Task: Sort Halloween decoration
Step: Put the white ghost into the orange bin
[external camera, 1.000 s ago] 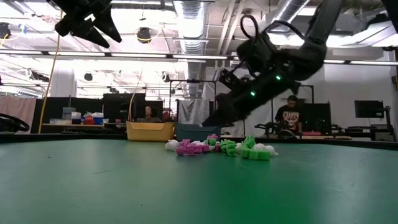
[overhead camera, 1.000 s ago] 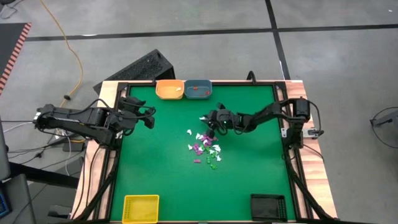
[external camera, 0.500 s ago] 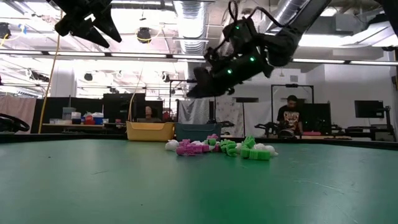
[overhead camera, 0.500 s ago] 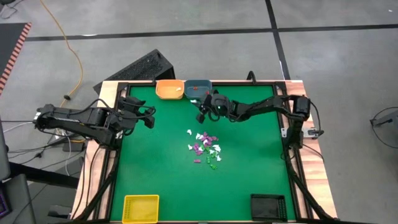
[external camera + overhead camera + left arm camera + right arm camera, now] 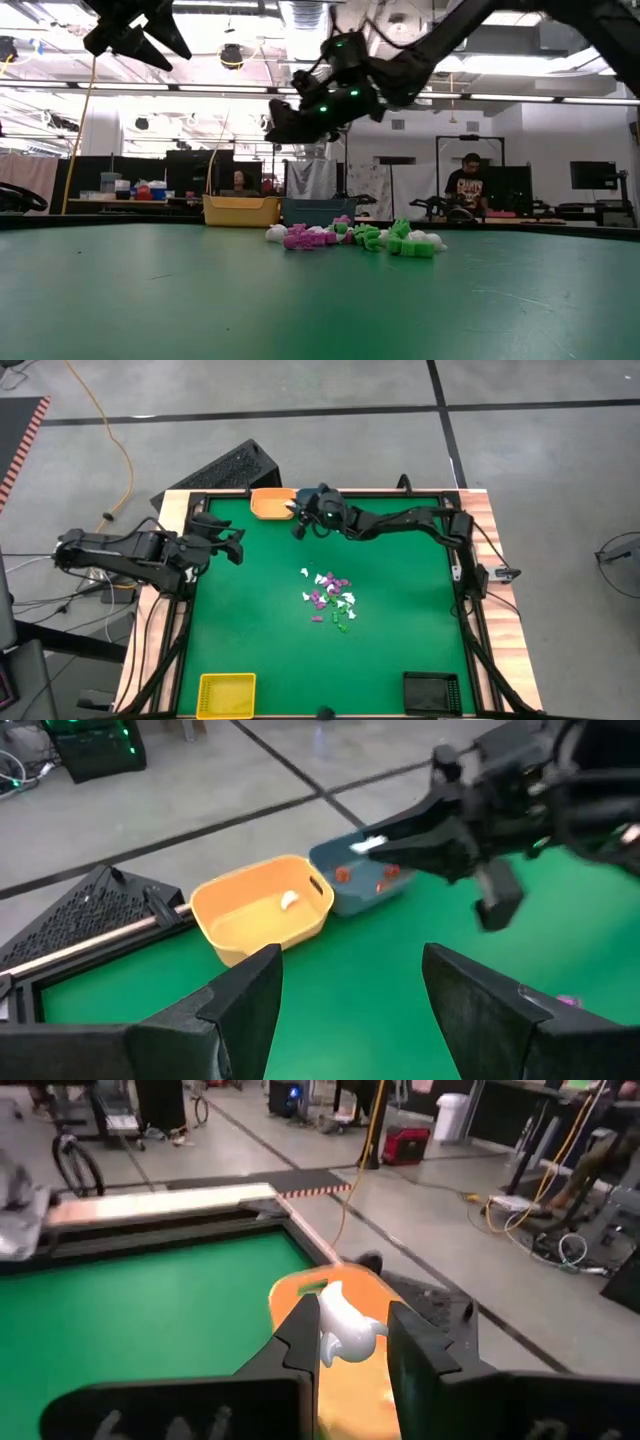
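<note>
Right end effector (image 5: pixel 345 1342) clamps a white trinket (image 5: pixel 342 1328), poised over orange tray (image 5: pixel 271 505). Pile (image 5: pixel 330 598) mid-worktop. Left end effector (image 5: pixel 350 990) wide, idle. Delivery step; next likely release into tray.

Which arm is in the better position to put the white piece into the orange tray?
The right: its end effector already grips the white trinket above the orange tray. The left end effector hangs open, away from the tray.

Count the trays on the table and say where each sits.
4: orange tray and blue tray side by side at the far edge, the blue mostly hidden from above by the right arm; yellow tray and black tray at the near corners.
</note>
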### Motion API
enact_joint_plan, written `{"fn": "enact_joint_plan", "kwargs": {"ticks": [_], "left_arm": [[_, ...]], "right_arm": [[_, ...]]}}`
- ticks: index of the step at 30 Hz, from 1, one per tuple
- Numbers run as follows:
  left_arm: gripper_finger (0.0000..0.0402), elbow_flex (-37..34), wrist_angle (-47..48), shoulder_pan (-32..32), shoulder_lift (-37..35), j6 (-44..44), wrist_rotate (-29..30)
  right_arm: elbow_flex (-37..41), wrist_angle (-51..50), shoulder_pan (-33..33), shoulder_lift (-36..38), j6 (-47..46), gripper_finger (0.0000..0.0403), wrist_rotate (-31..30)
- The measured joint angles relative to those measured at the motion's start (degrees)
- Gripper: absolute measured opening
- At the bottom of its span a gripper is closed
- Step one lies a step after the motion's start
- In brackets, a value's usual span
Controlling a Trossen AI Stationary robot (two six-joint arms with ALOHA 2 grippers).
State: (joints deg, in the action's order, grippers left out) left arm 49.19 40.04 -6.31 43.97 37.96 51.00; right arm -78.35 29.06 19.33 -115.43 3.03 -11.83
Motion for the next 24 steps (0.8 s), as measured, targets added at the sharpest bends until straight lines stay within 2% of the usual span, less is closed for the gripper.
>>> {"fn": "enact_joint_plan", "kwargs": {"ticks": [15,24], "left_arm": [[0.0231,0.0,0.4,0.0,-3.8,-1.0,0.7],[0.0231,0.0,0.5,0.0,-4.3,-2.2,0.7]], "right_arm": [[-20.9,-10.4,1.4,-15.0,-7.2,0.0082,2.9],[-22.7,-18.2,3.6,-15.3,-9.5,0.0083,-0.1]]}}
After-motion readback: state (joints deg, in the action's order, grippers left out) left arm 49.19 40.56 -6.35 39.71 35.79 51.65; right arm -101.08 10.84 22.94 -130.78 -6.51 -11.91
